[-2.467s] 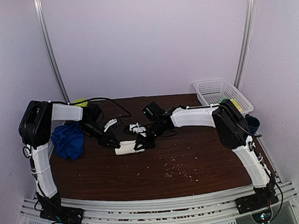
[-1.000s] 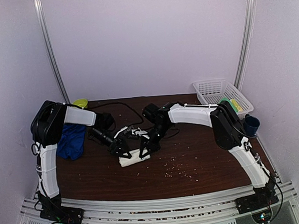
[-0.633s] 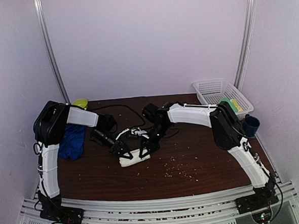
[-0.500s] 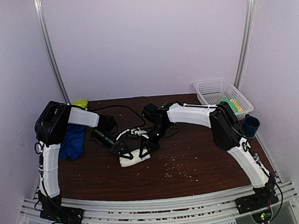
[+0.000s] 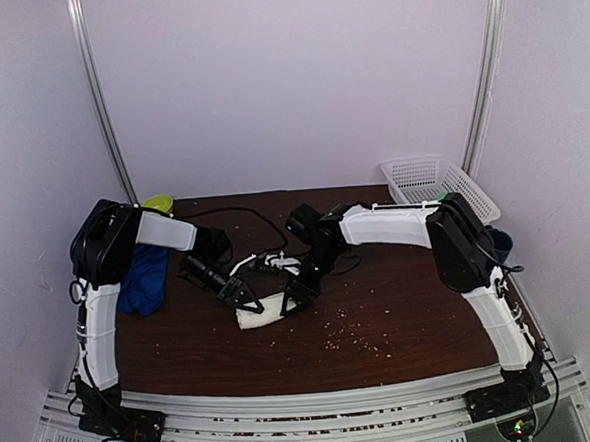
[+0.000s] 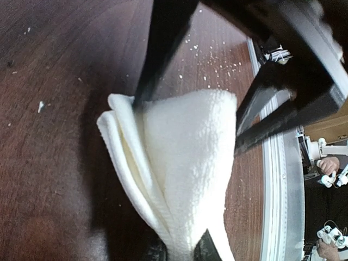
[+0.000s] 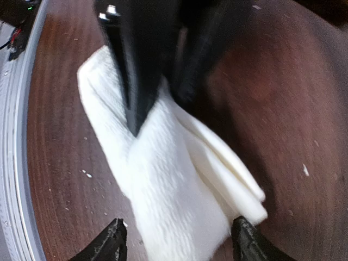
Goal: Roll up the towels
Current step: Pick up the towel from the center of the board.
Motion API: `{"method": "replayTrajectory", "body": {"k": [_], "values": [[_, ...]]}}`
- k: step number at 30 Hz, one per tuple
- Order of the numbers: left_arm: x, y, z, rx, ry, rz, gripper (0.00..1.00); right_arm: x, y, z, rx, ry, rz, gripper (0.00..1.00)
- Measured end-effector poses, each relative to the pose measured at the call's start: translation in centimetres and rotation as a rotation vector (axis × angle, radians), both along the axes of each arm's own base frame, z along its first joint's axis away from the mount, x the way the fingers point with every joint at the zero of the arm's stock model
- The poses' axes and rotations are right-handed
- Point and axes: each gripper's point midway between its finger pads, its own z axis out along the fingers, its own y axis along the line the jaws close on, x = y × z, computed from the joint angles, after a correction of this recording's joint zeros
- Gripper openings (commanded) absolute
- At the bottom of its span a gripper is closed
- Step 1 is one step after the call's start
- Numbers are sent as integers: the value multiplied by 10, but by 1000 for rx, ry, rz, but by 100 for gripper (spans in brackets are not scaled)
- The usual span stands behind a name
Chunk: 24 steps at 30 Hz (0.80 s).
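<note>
The cream-white towel lies loosely rolled on the dark wooden table, between my two grippers. My left gripper is shut on one end of it; in the left wrist view the white towel narrows into the pinch of the left gripper. My right gripper is open at the other end. In the right wrist view the right gripper has a fingertip on each side of the white towel, not pressing it. The royal blue towel lies crumpled at the far left.
A white mesh basket stands at the back right corner. A yellow-green object sits at the back left. A dark blue cup shows behind the right arm. Pale crumbs are scattered near the front. A black cable crosses the back.
My left gripper has closed on the white towel's end. My right gripper has opened and let go of the other end. The towel has moved a little toward the front and tilted.
</note>
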Motion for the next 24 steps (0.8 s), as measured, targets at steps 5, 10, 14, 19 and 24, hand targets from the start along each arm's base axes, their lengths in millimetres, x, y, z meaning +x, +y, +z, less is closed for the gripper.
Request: {"method": "replayTrajectory", "body": {"k": [5, 10, 14, 19, 24], "values": [[3, 0, 2, 43, -42, 28, 0, 12, -34, 19, -33, -76, -197, 80], [5, 0, 5, 72, -73, 83, 0, 25, -62, 45, -2, -163, -402, 100], [12, -1, 7, 81, -89, 150, 0, 32, -90, 49, 10, -239, -612, 100], [31, -7, 9, 76, -107, 240, 0, 35, -129, 48, -15, -360, -902, 100], [50, -9, 9, 102, -135, 320, 0, 31, -140, 66, 50, -492, -1073, 100]]}}
